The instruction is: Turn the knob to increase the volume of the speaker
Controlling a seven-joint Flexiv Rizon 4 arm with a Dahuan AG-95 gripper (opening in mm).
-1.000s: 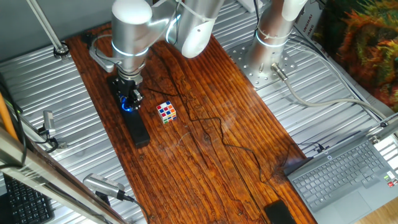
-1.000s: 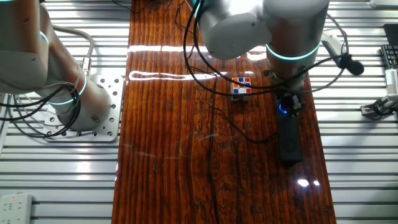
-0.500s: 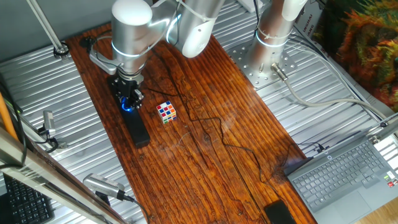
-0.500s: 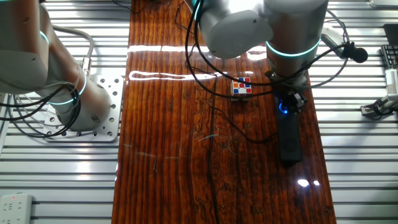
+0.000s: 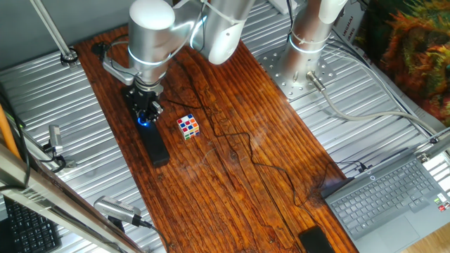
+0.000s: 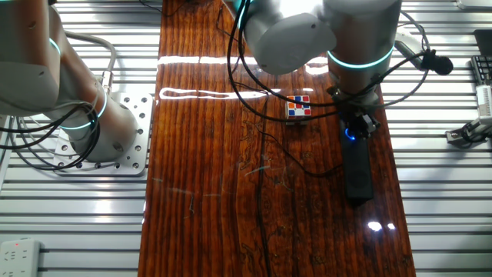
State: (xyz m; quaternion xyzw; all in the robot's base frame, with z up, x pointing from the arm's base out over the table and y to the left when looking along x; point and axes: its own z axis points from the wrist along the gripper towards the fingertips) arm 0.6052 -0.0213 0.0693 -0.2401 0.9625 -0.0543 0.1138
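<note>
Desk is a long wooden board, with the arm reaching down over its far end in one fixed view. Speaker lies flat near that end, running lengthwise close to the board's edge, blue glow near its middle. Cube sits just beside the speaker, apart from it, clear of the work. Pincer is down on the speaker's lit middle, right over the knob; blue light shows between and around the fingers. Fingers look drawn in around the dial, but the wrist hides the contact, so I cannot tell if they're actually clamped on it.

Step in hand, as I judge it: the turning phase, pincer seated on the knob, wrist doing the rotation. Next move calls for wrist roll about the knob's axis, in the volume-up direction, with no sideways push, since the speaker is loose on the desk and could skid or swing toward the cube.
</note>
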